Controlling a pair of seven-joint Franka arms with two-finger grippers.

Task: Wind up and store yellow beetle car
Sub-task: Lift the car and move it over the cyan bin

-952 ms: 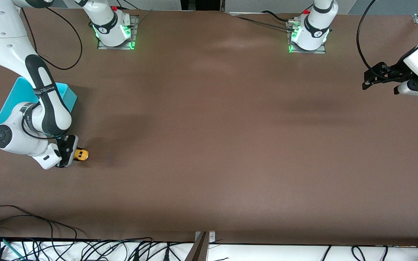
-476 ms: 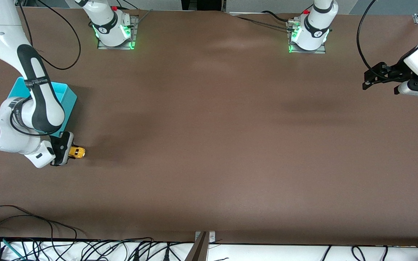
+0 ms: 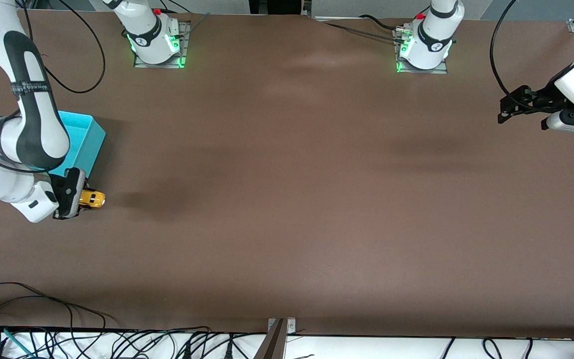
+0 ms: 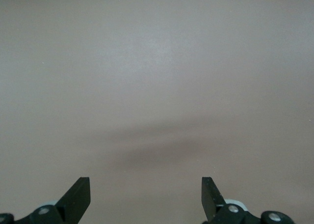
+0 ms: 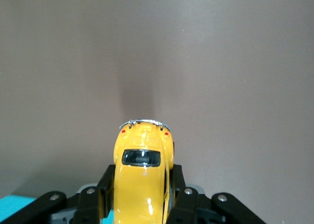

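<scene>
Right now the right tool (image 3: 83, 198) is clamped on the yellow beetle car (image 3: 92, 198), its fingers (image 5: 104, 194) pressing both flanks, and carries it in the air over the counter (image 3: 287, 199) just beside the teal bin (image 3: 85, 139) at the right arm's end. In the right wrist view the car's chrome bumper points away from the tool. Meanwhile the left tool (image 3: 505, 107) waits with its jaws spread wide, empty, above the counter's left-arm end.
</scene>
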